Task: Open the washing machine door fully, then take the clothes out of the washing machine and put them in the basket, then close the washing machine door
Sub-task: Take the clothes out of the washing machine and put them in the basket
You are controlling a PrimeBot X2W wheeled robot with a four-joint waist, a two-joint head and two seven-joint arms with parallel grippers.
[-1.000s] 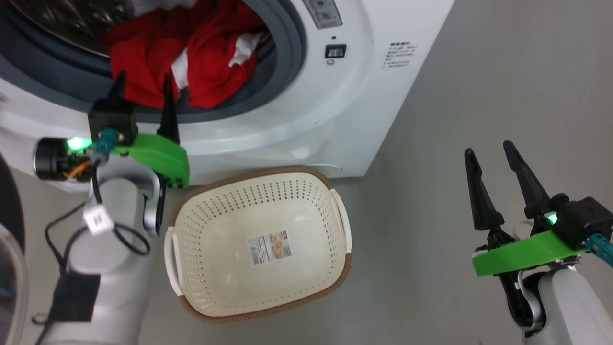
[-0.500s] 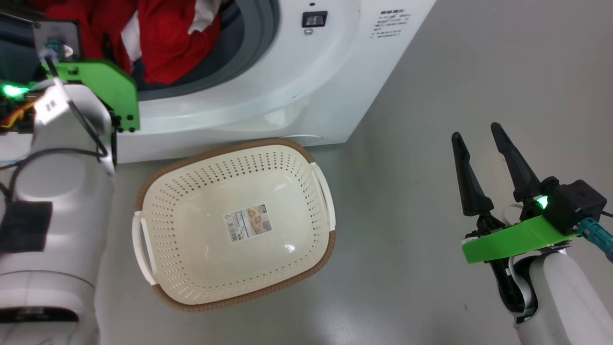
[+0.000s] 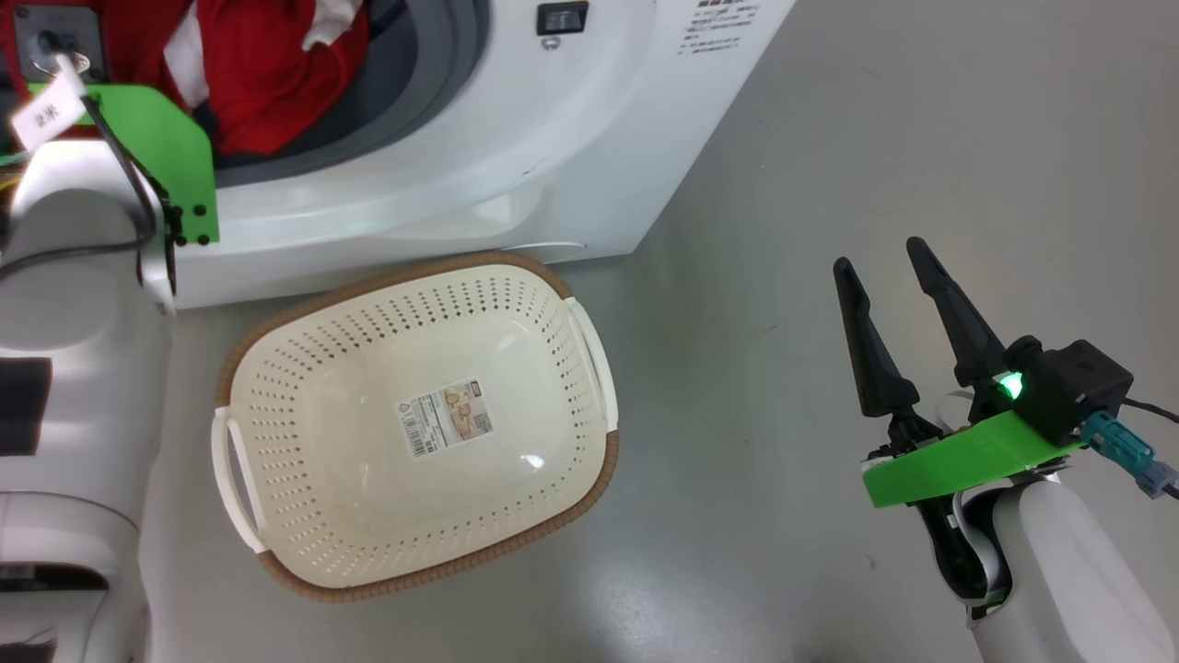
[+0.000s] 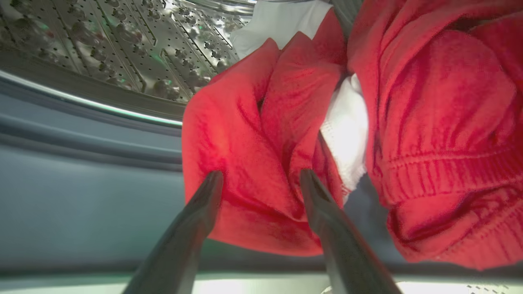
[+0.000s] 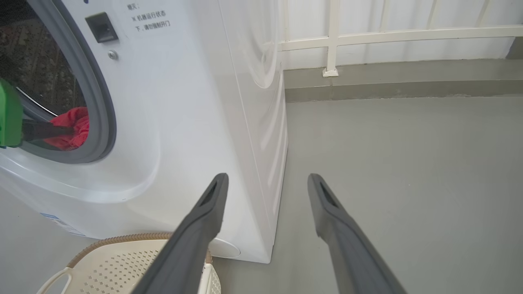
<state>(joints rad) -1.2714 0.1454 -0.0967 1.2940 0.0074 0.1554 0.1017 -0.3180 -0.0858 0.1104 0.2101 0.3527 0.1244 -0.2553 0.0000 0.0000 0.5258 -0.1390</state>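
The white washing machine [image 3: 461,166] stands with its mouth uncovered; the washing machine door is out of view. Red and white clothes [image 3: 249,83] lie heaped in the drum. My left gripper [image 4: 261,173] reaches into the mouth, open, and a fold of the red clothes [image 4: 253,134] lies between its fingers. The right wrist view catches one left finger [image 5: 45,130] against the clothes [image 5: 71,122]. On the floor before the washer [image 5: 184,122] sits the cream basket [image 3: 414,276], with nothing in it. My right gripper [image 3: 880,253] hangs open over bare floor to the right, also in its own view [image 5: 267,176].
The steel perforated drum [image 4: 102,41] and grey rubber gasket [image 4: 81,171] surround the clothes. Grey floor [image 3: 829,138] stretches to the right of the washer. A white railing [image 5: 331,41] and a low kerb run along the far wall. The basket's corner [image 5: 122,261] shows under the right fingers.
The head camera has shifted, sliding the washer and basket left in the picture. My left gripper has pushed deeper into the drum, onto the red clothes. The right gripper stays open where it was.
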